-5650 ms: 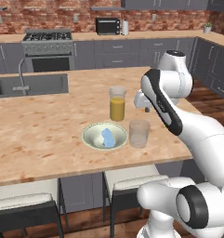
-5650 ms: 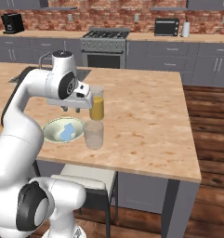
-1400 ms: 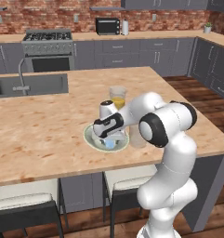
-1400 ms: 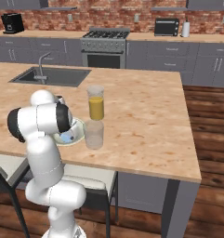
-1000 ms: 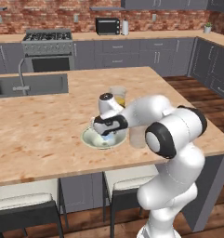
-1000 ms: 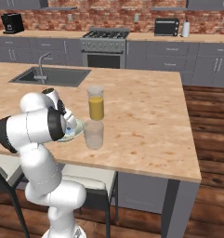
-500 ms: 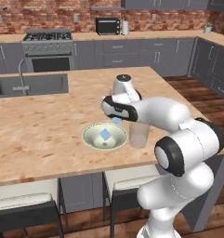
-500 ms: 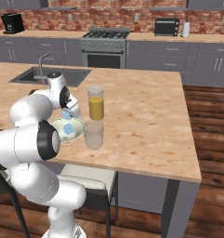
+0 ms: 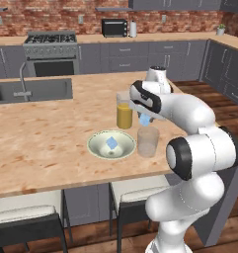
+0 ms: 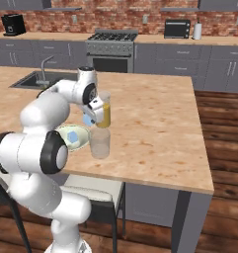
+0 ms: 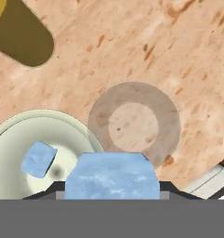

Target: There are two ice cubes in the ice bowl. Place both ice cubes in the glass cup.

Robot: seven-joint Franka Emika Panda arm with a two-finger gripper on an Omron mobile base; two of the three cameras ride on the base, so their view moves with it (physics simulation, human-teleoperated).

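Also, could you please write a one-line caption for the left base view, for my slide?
The fingers carry one ice cube above the glass cup; the other cube lies in the bowl.

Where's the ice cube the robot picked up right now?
The gripper holds the ice cube in the air above the glass cup, right of the ice bowl.

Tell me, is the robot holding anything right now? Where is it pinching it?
Yes. The gripper is shut on one ice cube, pinched by its sides between the two tips, above the glass cup. The other ice cube lies in the ice bowl.
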